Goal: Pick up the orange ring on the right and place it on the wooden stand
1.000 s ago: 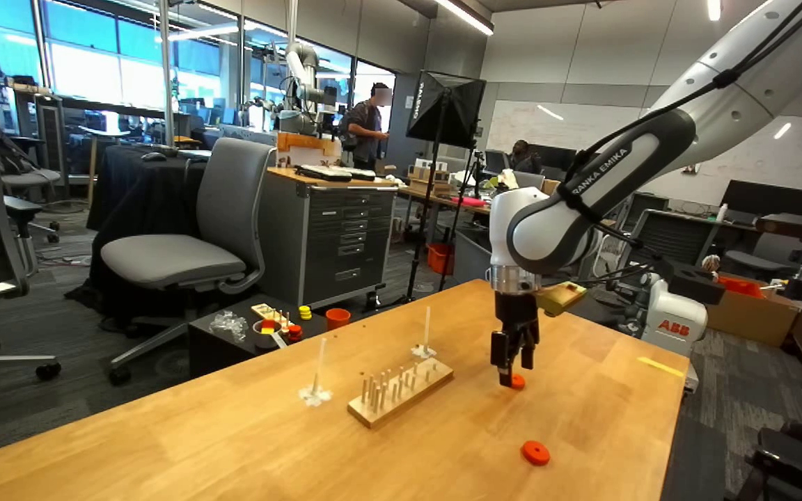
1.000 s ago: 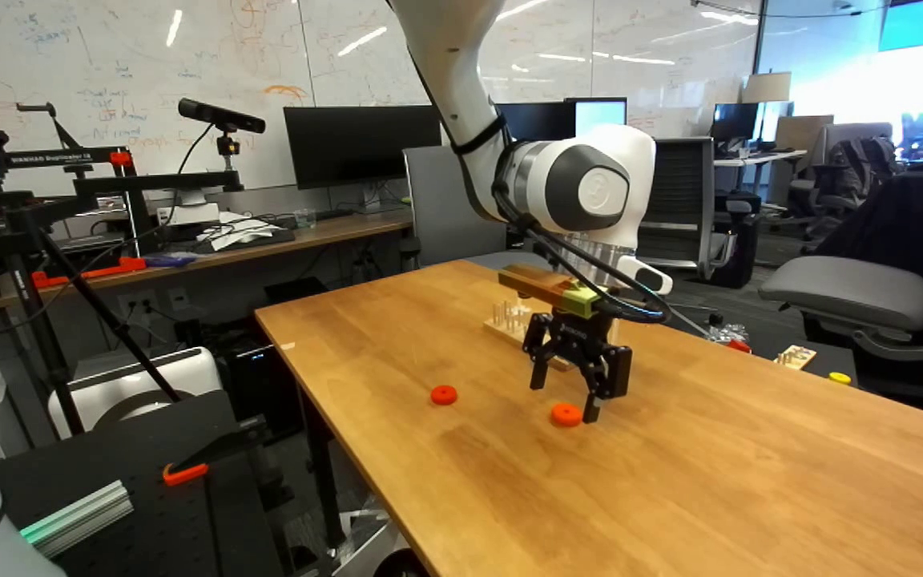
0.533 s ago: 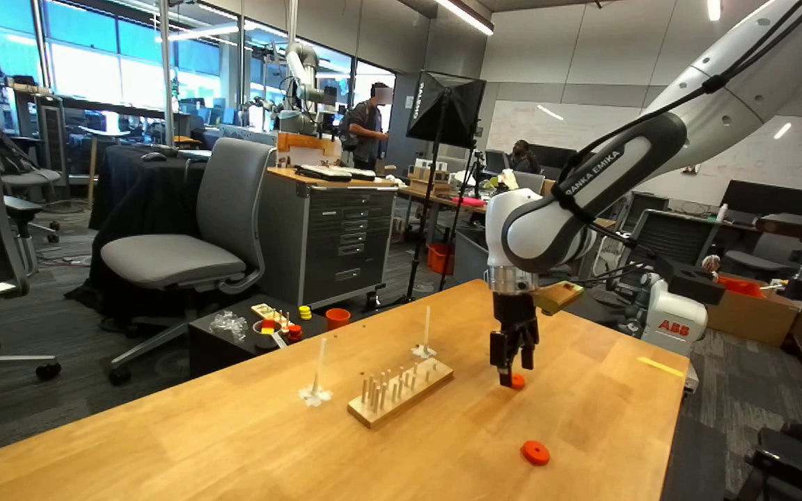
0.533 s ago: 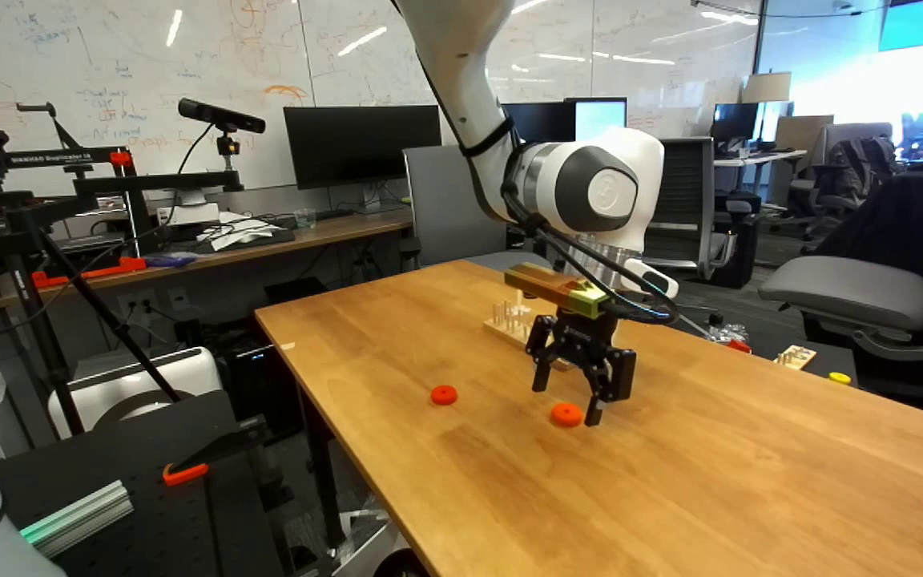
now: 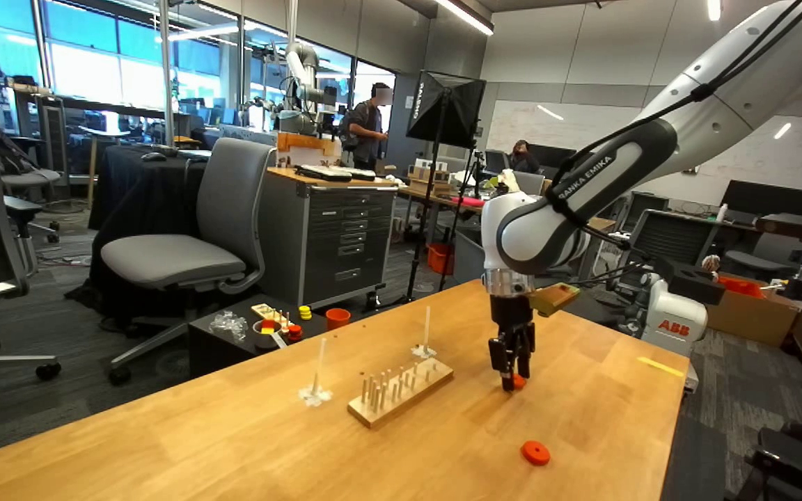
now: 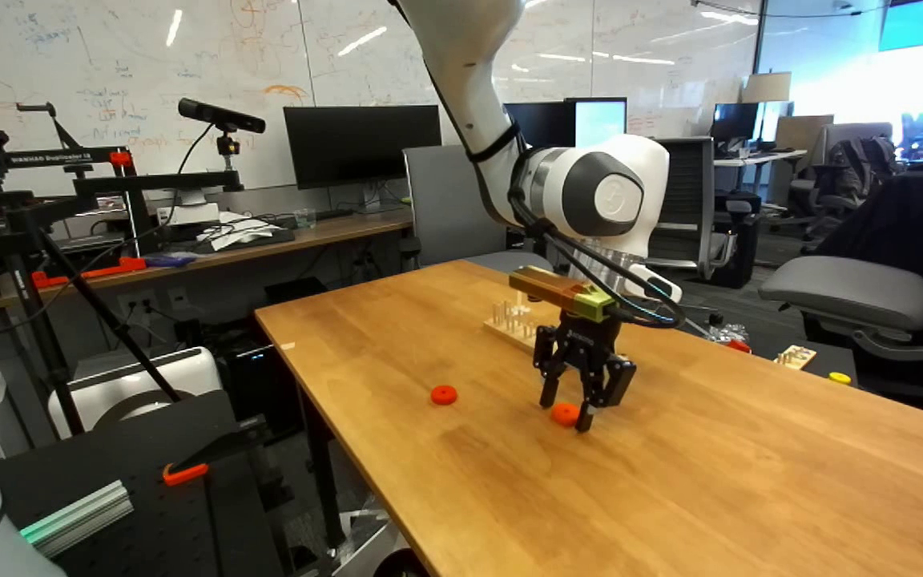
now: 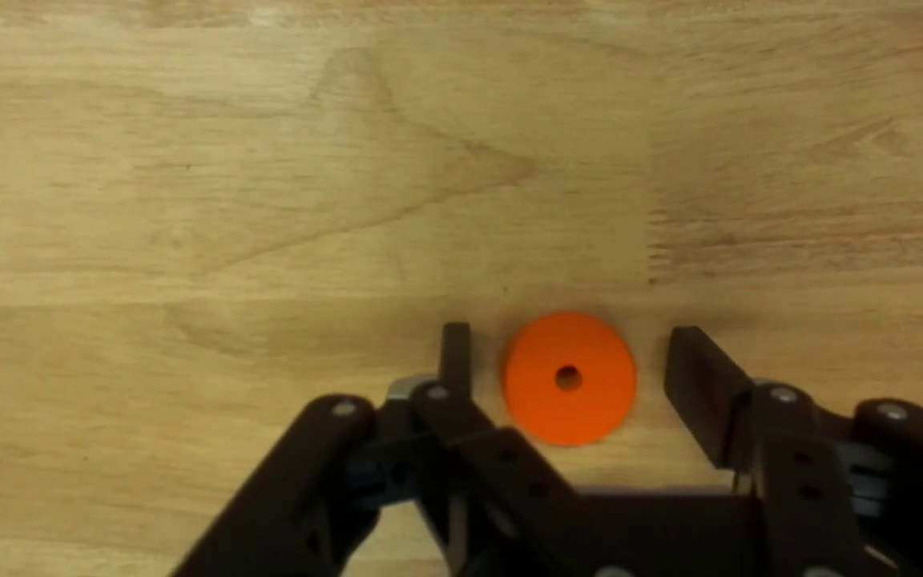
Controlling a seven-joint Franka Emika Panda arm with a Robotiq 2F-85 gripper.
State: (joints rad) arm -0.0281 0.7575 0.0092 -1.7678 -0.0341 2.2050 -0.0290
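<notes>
Down comes the black two-fingered gripper (image 6: pixel 566 417), fingers (image 7: pixel 455 357) drawn in but parted wider than the flat red-orange ring (image 7: pixel 602 401) lying unheld between them on the tan wooden table (image 6: pixel 670 481), right of its red-orange twin (image 6: pixel 444 394) in an exterior view. Fingertips on wood? Can't tell.

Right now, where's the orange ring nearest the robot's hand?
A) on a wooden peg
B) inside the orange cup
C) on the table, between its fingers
C: in the wrist view the orange ring lies on the wooden table between both fingers of the open hand.
</notes>
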